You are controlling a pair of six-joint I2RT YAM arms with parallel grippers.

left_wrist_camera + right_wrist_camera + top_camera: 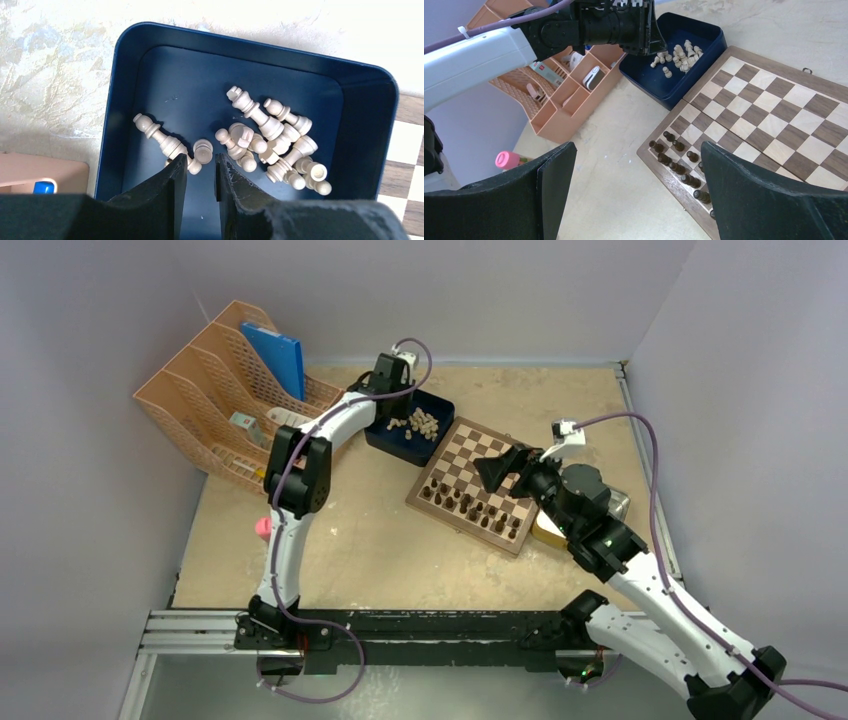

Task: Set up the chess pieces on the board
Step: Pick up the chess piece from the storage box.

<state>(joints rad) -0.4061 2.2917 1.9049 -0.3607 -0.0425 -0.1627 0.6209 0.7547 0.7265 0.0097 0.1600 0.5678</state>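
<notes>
The cream pieces [260, 140] are seen lying on their sides inside a dark blue tray [240, 55], which is set on the worktop [380, 540] just beside the far left corner of the board [470, 455]. Most of them are heaped together toward the tray side nearest the board. 1 longer piece [160, 137] is laid apart from the heap, nearer the tray side away from the board.

The left tool [201, 162] is lowered into the tray, pointed down at its floor. Its fingers [170, 195] are held only narrowly apart, with the blue floor visible in the gap and nothing caught between them. A small pawn [202, 149] is lying just ahead of the tips, and the end of the longer piece is touching, or very nearly touching, the left fingertip.

The right tool [639, 200] is spread wide and held empty above the board, near its middle. Dark pieces [679, 167] are stood upright in 2 rows along the board edge nearest the arms; the other squares in view are bare.

A peach-coloured desk organiser [215, 390] is placed at the far left of the worktop, with a blue folder [280, 355] upright in it. A pink object [262, 528] is partly hidden behind the left arm.
</notes>
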